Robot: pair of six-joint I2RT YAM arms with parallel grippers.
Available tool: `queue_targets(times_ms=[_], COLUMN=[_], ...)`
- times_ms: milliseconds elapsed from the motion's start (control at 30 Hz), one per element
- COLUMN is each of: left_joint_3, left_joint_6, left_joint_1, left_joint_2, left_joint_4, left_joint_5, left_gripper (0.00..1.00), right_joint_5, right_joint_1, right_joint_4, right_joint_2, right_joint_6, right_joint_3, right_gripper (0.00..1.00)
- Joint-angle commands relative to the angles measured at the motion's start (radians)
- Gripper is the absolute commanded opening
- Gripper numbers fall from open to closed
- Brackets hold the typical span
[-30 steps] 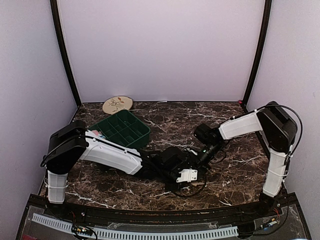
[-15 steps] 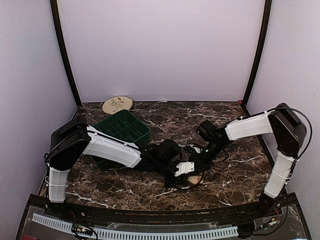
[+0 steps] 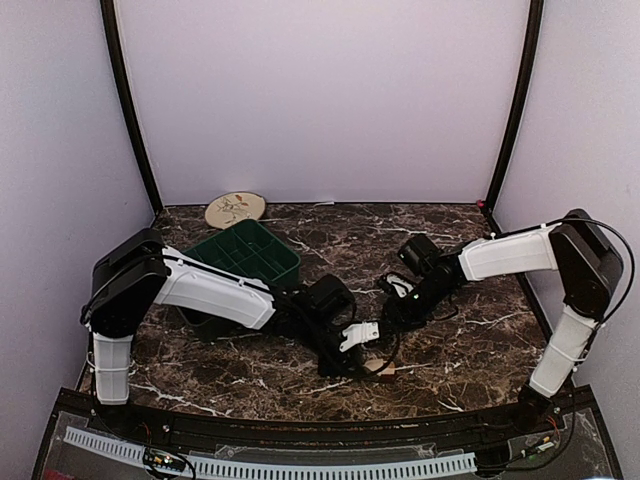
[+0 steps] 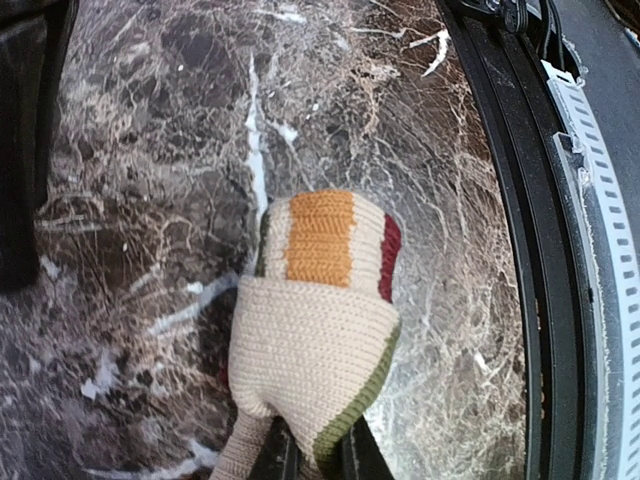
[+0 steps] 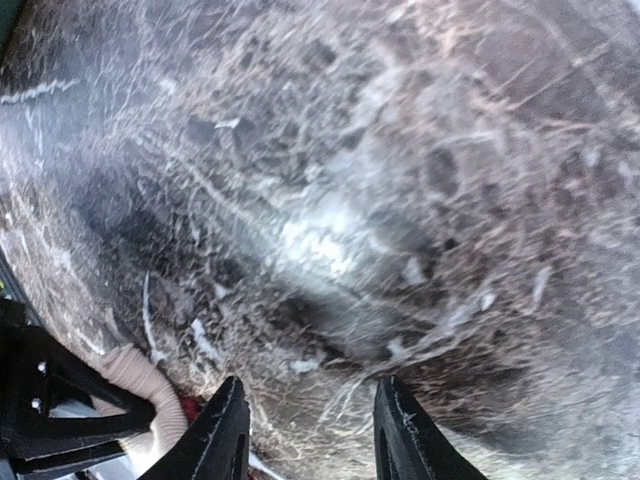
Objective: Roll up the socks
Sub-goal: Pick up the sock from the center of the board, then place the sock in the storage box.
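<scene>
- The left gripper (image 4: 318,458) was clamped shut on one end of the striped sock (image 4: 320,320). A cream layer was folded over the orange and red bands.
- In the overhead view, the sock sat at 6 o'clock on the table (image 3: 480,340), near the front edge. I could not tell whether it rested on the marble or hung just above it.
- Change: over the last second, the left gripper had barely moved. The sock had been hidden beneath both grippers and had come into sight.
- Change: the right gripper (image 5: 310,440) had backed away toward 2 o'clock. Its fingers stood spread and empty over bare marble, apart from the sock.
- Meaning: I judged that the left arm alone now controlled the sock. With only one fold visible, the roll looked partly formed.
- I could not identify the other sock in any view.
</scene>
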Motion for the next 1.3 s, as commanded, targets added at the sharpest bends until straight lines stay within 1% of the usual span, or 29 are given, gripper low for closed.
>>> queue_targets(times_ms=[0,167,500,667,733,900,1100,1267], left_joint_3=[-0.084,-0.049,0.08,0.157,0.169,0.185,0.126,0.061], left_joint_6=[-0.095,-0.197,-0.412,-0.551,-0.621,-0.855,-1.104,-1.329], left_joint_1=[0.024,0.077,0.159,0.182,0.19,0.22,0.241,0.27], left_joint_2=[0.062,-0.029,-0.173,-0.229,-0.268,-0.366,-0.492,-0.569], left_joint_4=[-0.386,-0.383,-0.411,-0.47,-0.474,-0.529,-0.564,-0.643], left_joint_5=[-0.091,-0.163,-0.324,-0.455,-0.507,-0.659,-0.844,-0.978], left_gripper=[0.0,0.0,0.0,0.0,0.0,0.0,0.0,0.0], right_joint_5=[0.176,0.208,0.242,0.245,0.246,0.246,0.242,0.231], right_joint_1=[-0.019,-0.025,-0.025,-0.026,-0.026,-0.02,-0.01,0.008], right_joint_4=[-0.011,0.005,0.04,0.055,0.061,0.073,0.083,0.083], right_joint_2=[0.034,0.033,0.008,-0.017,-0.028,-0.043,-0.044,-0.022], right_joint_6=[0.028,0.04,0.055,0.062,0.067,0.071,0.057,0.049], right_joint_3=[-0.035,-0.021,0.012,0.013,0.011,0.012,0.033,0.077], right_gripper=[0.42,0.42,0.42,0.42,0.42,0.41,0.41,0.41])
